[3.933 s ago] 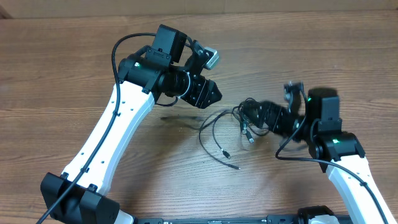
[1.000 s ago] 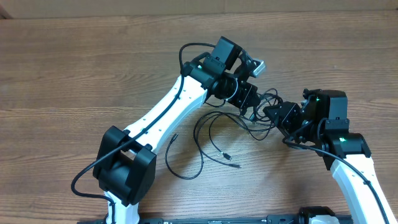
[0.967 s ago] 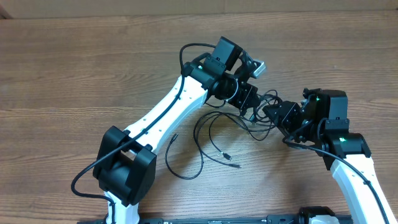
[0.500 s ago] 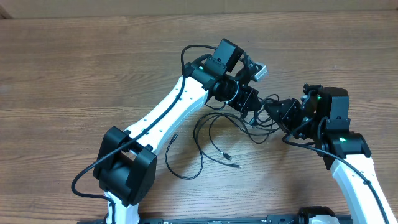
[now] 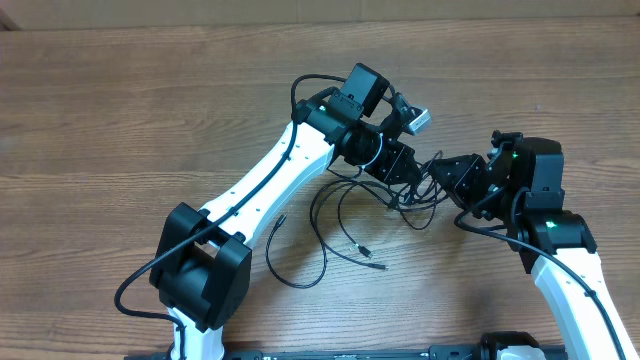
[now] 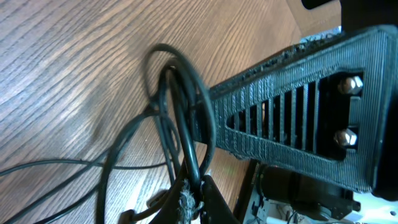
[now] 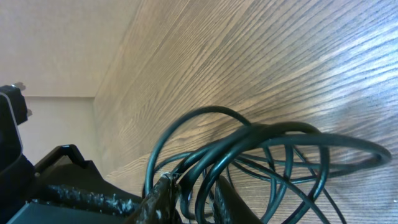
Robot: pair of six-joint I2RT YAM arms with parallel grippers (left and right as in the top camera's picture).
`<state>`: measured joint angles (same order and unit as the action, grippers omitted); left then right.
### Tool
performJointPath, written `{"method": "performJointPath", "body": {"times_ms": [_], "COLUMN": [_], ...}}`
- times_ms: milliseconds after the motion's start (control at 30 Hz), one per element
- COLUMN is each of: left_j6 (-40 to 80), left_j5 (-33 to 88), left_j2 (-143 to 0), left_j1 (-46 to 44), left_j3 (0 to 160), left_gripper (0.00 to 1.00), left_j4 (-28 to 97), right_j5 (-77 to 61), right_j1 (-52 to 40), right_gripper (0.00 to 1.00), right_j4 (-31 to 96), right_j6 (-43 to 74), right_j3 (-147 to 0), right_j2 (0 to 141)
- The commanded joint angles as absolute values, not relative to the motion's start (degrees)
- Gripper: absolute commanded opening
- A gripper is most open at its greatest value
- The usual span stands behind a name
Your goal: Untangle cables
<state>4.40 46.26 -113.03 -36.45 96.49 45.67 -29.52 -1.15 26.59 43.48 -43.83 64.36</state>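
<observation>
I'm holding the cables [image 5: 415, 195] bunched mid-counter [image 5: 120, 120]: left jaws are pinching the tangle, and right jaws appear to be pinching it too. Pulling apart now risks tightening the knot.

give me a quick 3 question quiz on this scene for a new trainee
1. True or false: the left gripper is open and well clear of the cables.
2. Multiple choice: the right gripper is at A) a loose plug end near the front edge, B) the tangled bunch, right beside the left gripper, C) a bare spot far from any cord.
3. Fill in: the loose loops lie on a ____ table.

Key: 1 false, it is shut on the bunch. 2 B. 3 wooden.
</observation>
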Motion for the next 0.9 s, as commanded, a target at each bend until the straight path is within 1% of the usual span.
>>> {"method": "performJointPath", "body": {"times_ms": [0,200,333,600,700,767,800,833,867], "left_j6": [2.7,2.7,2.7,2.7,2.6,2.5,2.5,2.5,2.5], "left_j5": [51.4,56.0,58.5,58.6,58.6,58.6,58.6,58.6,58.8], "left_j2": [-111.7,-111.7,-111.7,-111.7,-111.7,-111.7,-111.7,-111.7,-111.7], "left_j1": [-36.9,-36.8,-36.8,-36.8,-36.8,-36.6,-36.5,-36.3,-36.2], "left_j3": [97.7,97.7,97.7,97.7,97.7,97.7,97.7,97.7,97.7], "left_gripper": [0.04,0.04,0.04,0.04,0.04,0.04,0.04,0.04,0.04], "left_j4": [45.8,44.0,43.2,43.2,43.0,42.7,42.5,42.4,42.3], "right_j5": [-28.6,-28.6,-28.8,-30.2,-32.2,-32.3,-32.3,-32.3,-32.3], "right_j1": [-1.0,-1.0,-1.0,-1.0,-1.0,-1.1,-1.1,-1.1,-1.1], "right_gripper": [0.19,0.19,0.15,0.13,0.08,0.08,0.13,0.22,0.27], "right_j4": [25.7,25.8,25.8,25.3,24.5,24.7,24.9,25.1,25.3], "right_j6": [43.8,43.8,43.8,43.7,43.7,43.7,43.7,43.7,43.7], "right_j3": [-45.2,-45.2,-45.2,-45.2,-45.2,-45.2,-45.2,-45.2,-45.2], "right_j2": [64.4,64.4,64.4,64.4,64.4,64.4,64.4,64.4,64.4]}}
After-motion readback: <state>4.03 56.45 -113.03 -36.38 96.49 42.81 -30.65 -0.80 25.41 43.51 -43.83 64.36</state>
